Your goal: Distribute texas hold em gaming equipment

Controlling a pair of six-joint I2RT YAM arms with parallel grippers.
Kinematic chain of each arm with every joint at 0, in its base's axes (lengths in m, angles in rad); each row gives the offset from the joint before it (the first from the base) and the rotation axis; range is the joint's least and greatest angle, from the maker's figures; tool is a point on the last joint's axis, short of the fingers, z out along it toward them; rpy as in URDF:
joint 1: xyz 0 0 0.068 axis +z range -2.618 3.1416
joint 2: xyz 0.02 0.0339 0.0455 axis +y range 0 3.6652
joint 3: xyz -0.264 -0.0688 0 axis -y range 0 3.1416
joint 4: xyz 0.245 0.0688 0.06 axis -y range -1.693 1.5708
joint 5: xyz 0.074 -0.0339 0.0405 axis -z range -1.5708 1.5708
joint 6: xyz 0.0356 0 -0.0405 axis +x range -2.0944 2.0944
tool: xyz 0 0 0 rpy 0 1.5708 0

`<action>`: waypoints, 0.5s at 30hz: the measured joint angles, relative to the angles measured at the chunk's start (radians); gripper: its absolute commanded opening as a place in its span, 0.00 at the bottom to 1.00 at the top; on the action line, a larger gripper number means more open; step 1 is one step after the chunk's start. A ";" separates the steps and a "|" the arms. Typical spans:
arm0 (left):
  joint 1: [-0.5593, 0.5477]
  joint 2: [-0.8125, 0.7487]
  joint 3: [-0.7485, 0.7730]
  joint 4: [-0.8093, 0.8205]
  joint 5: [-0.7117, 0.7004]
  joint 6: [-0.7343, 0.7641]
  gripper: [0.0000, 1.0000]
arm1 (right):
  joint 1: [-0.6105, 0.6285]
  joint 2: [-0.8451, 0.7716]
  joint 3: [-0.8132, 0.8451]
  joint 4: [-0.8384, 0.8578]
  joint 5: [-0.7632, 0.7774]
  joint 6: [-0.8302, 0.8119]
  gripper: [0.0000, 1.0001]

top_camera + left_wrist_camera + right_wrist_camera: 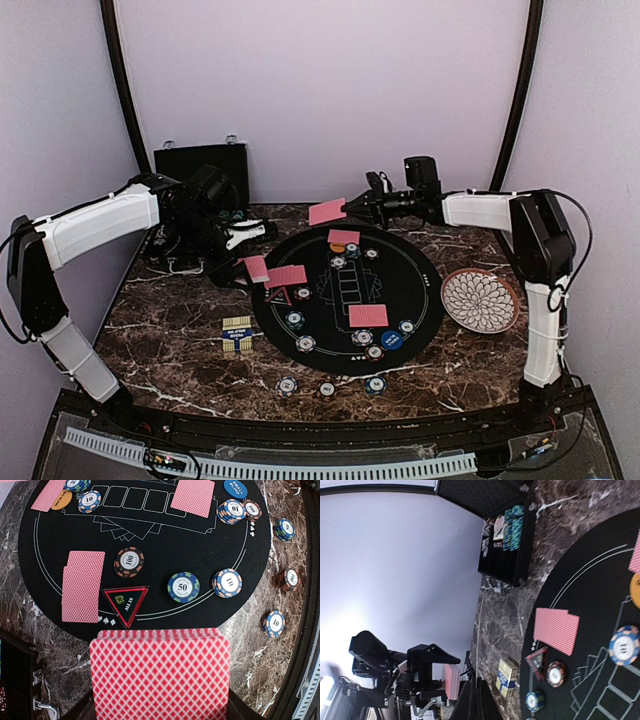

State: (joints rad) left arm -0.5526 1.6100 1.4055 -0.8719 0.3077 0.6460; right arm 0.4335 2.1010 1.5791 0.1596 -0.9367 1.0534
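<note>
Our left pincer is closed on a red-backed deck by the black mat on the desk. The deck hides its fingers and is cut off below. The right pincer pinches 1 red card above the mat's far rim, and its wrist view misses the fingers.

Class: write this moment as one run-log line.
stage: dealing | left gripper: shut on deck, at left edge of mat | right gripper: shut on single card, past far edge | on mat: three card piles, chips
</note>
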 measured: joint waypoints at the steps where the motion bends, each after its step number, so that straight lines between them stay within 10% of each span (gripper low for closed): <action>1: 0.000 0.000 0.000 0.000 0.000 0.000 0.00 | -0.016 0.016 0.026 -0.023 0.014 -0.021 0.00; 15: 0.000 0.000 -0.004 -0.001 -0.002 0.000 0.00 | -0.109 0.267 0.269 -0.269 0.155 -0.180 0.00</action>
State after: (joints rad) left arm -0.5526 1.6096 1.4017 -0.8726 0.3058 0.6460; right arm 0.3244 2.3676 1.8481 -0.1097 -0.7818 0.8730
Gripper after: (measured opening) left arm 0.682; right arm 0.003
